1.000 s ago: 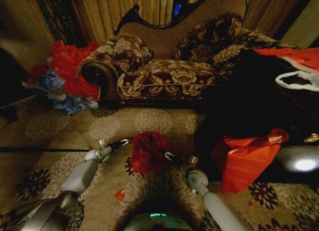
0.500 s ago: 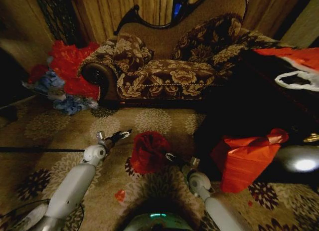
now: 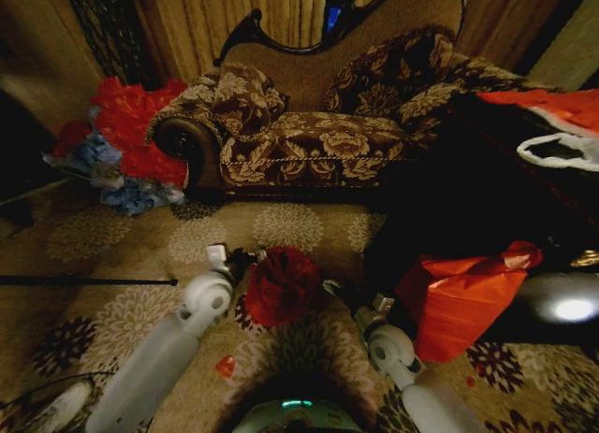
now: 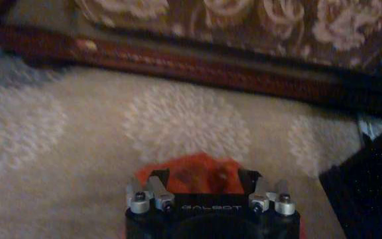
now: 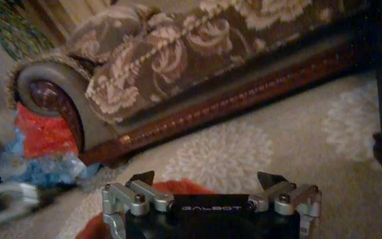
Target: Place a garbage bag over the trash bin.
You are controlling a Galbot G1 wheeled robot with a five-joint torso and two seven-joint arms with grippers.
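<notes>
While the garbage bag (image 3: 283,283) sits bunched over the trash bin's top on the patterned carpet (image 3: 112,237), in front of the sofa (image 3: 318,124), the left gripper (image 3: 245,258) meets its left edge, fingers parted around red plastic (seen from the left wrist). The right gripper (image 3: 329,287) lies at the bag's right side, fingers spread and grasping nothing.
</notes>
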